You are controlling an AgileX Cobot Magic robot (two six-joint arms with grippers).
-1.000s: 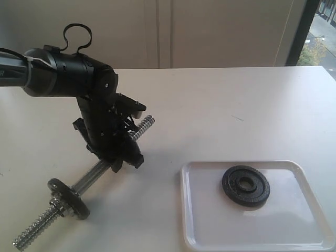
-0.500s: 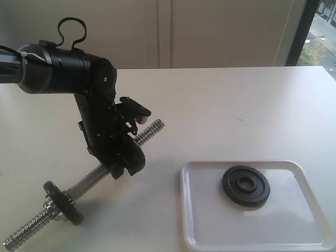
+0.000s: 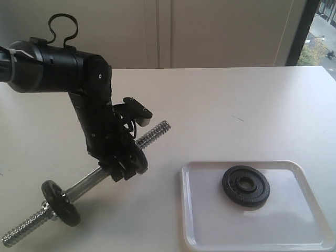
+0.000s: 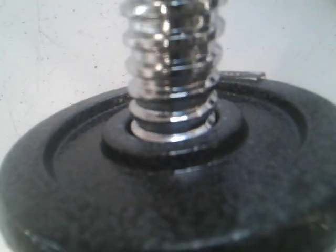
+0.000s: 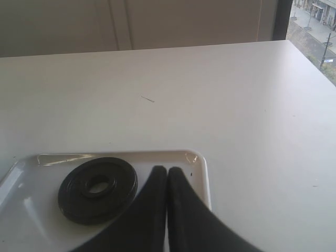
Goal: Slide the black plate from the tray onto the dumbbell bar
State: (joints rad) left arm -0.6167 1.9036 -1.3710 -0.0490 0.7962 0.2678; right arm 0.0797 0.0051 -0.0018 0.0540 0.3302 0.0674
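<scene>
At the far left of the exterior view, a second black disc point(image 3: 59, 202) sits on the lower threaded end of the dumbbell bar point(image 3: 86, 182), which slants upward to the right above the white table point(image 3: 236, 105). The left gripper point(image 3: 130, 147) has its jaws clamped on another black disc at the bar's upper threaded end. Its wrist view shows only disc and thread, close up. Further right, the black plate point(image 3: 260, 188) lies flat in the tray point(image 3: 210, 231), well apart from the bar. The right gripper point(image 5: 167, 170) shows only in its own wrist view, jaws pressed together and holding nothing.

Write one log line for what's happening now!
left gripper: holds black disc on dumbbell bar | right gripper: shut, empty | black plate: in tray
</scene>
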